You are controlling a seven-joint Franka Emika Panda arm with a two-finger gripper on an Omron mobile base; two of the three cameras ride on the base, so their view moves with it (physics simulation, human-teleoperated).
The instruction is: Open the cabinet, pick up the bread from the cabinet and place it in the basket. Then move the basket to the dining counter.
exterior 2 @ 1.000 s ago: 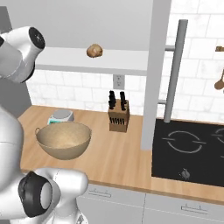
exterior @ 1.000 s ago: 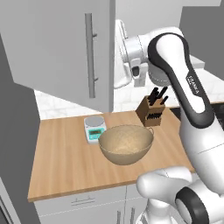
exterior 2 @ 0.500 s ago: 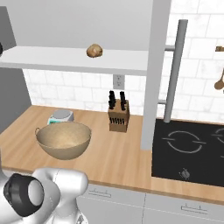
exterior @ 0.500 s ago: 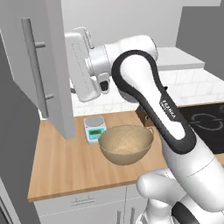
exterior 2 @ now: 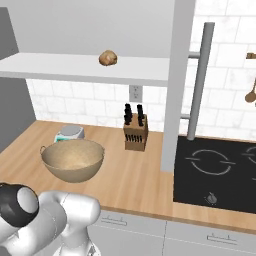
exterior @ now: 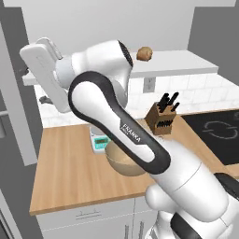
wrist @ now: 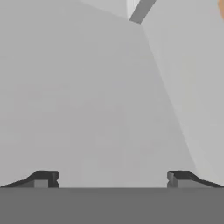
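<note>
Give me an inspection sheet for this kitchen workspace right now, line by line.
Surface: wooden worktop, with a white tile wall behind it.
Job's things: bread sits on the cabinet shelf, doors swung open; basket stands on the worktop, nothing seen in it.
Clutter: kitchen scale behind the basket; knife block upright near the wall.
Pincer: pincer open, fingertips wide apart, facing a plain grey surface, holding nothing.
Cables: nothing seen.
Surroundings: black cooktop to the right; wall outlet under the shelf; wooden utensil hanging at the right edge.
</note>
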